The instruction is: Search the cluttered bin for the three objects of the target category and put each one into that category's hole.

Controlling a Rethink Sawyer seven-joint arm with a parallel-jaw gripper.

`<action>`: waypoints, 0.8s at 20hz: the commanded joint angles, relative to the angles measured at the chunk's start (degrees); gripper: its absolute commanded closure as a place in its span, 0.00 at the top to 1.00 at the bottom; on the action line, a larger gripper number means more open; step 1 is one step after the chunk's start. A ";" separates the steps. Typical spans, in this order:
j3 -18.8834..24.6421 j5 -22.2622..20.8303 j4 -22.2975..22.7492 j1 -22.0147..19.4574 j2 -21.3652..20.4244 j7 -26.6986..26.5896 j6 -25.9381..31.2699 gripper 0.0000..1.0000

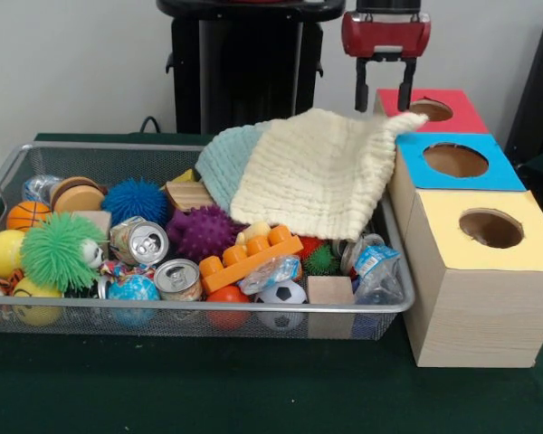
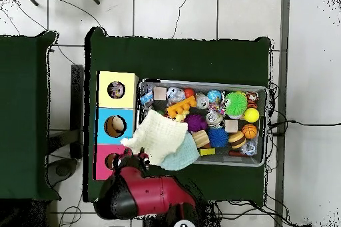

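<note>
The wire-mesh bin (image 1: 199,308) sits on the green table, full of clutter; it also shows in the overhead view (image 2: 200,82). A pale yellow cloth (image 1: 317,172) and a light teal cloth (image 1: 222,158) lie over its far right part. The yellow-topped box's hole (image 1: 491,228) is at the near right, in the overhead view (image 2: 116,90) at the left. My gripper (image 1: 385,86) hangs open and empty above the yellow cloth's far corner, beside the red-topped box (image 1: 457,113). In the overhead view the gripper (image 2: 136,160) is by that box.
A blue-topped box (image 1: 489,172) stands between the red and yellow ones. In the bin lie a purple spiky ball (image 1: 202,232), a blue spiky ball (image 1: 134,199), a green fuzzy ball (image 1: 61,251), two cans (image 1: 140,240), an orange brick (image 1: 251,259) and a wood cube (image 1: 330,291).
</note>
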 commanded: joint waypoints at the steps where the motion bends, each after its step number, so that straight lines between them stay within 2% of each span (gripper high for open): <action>1: 1.93 2.60 1.24 -1.85 0.85 11.98 -2.08 1.00; 4: 2.40 1.92 1.44 -3.61 -0.95 10.88 -1.08 1.00; 7: 5.05 1.42 0.84 -7.97 -4.51 7.18 4.34 1.00; 12: 14.37 2.80 -1.58 -19.72 -9.26 -1.96 15.19 1.00; 16: 19.79 2.75 -5.58 -26.48 -8.75 -7.52 21.41 1.00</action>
